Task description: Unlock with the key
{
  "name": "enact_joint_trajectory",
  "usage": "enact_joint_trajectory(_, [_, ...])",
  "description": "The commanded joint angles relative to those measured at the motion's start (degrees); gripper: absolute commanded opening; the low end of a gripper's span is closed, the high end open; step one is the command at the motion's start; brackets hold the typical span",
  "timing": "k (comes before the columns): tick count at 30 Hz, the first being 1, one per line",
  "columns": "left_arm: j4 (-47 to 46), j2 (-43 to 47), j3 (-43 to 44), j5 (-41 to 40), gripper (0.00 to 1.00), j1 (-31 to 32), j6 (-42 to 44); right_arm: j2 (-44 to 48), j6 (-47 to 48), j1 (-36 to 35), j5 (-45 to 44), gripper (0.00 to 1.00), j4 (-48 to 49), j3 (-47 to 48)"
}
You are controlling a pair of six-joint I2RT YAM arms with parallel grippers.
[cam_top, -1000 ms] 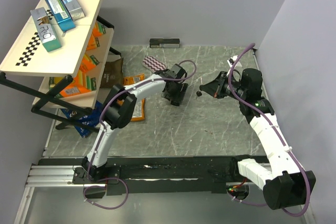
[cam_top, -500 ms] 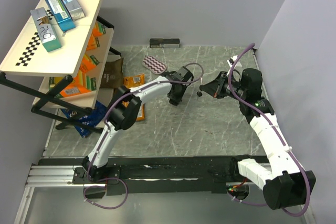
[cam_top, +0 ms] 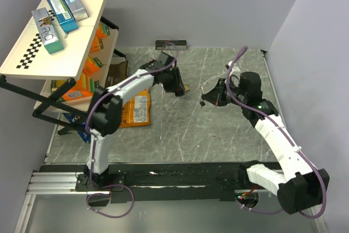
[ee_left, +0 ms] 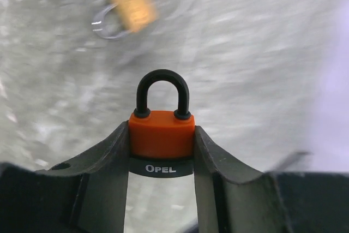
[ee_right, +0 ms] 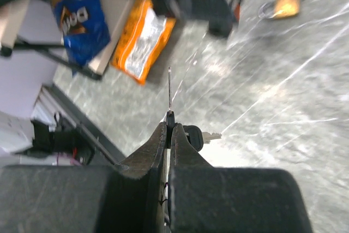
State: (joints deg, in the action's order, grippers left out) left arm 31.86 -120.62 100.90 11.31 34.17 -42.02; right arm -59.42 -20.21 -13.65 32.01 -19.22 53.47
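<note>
My left gripper [ee_left: 161, 141] is shut on a small orange-red padlock [ee_left: 161, 133] with a black shackle, which stands upright between the fingers above the marble table. In the top view this gripper [cam_top: 178, 86] is at the back centre. A small brass padlock [ee_left: 132, 13] lies on the table just beyond it, and also shows in the top view [cam_top: 186, 87]. My right gripper [ee_right: 170, 126] is shut on the black head of a key [ee_right: 169, 88], its blade pointing forward, edge-on. A second key [ee_right: 203, 135] hangs beside the fingers. In the top view the right gripper [cam_top: 209, 97] is right of the left one, apart from it.
A shelf rack [cam_top: 52, 53] with boxes and snack packs stands at the left. An orange snack packet [cam_top: 134, 110] lies on the table by the left arm. A blue bag [cam_top: 87, 126] sits under the rack. A black bar [cam_top: 172, 45] lies at the back wall.
My left gripper has swung toward the back with the orange-red padlock, uncovering the brass padlock on the table. My right gripper is still about where it was with the key.
</note>
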Motion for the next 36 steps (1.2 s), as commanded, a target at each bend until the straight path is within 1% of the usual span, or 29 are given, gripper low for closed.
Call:
enact_joint_trajectory(1, [-15.1, 12.2, -5.7, 6.4, 0.01, 0.5, -16.7, -2.1, 1.8, -4.0, -2.0, 0.00, -1.0, 3.7])
enact_joint_trajectory(3, [-19.1, 15.1, -10.1, 6.7, 0.01, 0.5, -19.1, -3.7, 1.3, -4.7, -1.0, 0.00, -0.7, 4.0])
enact_joint_trajectory(7, [-21.6, 17.9, -15.2, 7.8, 0.01, 0.6, -22.5, -6.3, 1.0, -5.3, -0.8, 0.00, -2.3, 5.6])
enact_joint_trajectory(13, [-23.4, 20.1, -18.6, 8.9, 0.01, 1.6, -23.8, -10.4, 0.4, -6.3, -1.0, 0.00, -4.4, 8.0])
enact_joint_trajectory(23, [-22.9, 19.5, -17.4, 8.6, 0.01, 2.2, -23.5, -16.6, 0.6, -7.4, 0.8, 0.00, -7.1, 10.7])
enact_joint_trajectory(29, [-22.5, 19.4, -16.4, 8.6, 0.01, 2.2, -23.2, -19.1, 1.0, -7.4, 0.1, 0.00, -9.2, 12.0])
enact_joint_trajectory(36, [-22.5, 19.3, -16.4, 9.1, 0.01, 2.3, -23.3, -19.9, 1.4, -7.1, 0.2, 0.00, -8.7, 12.1])
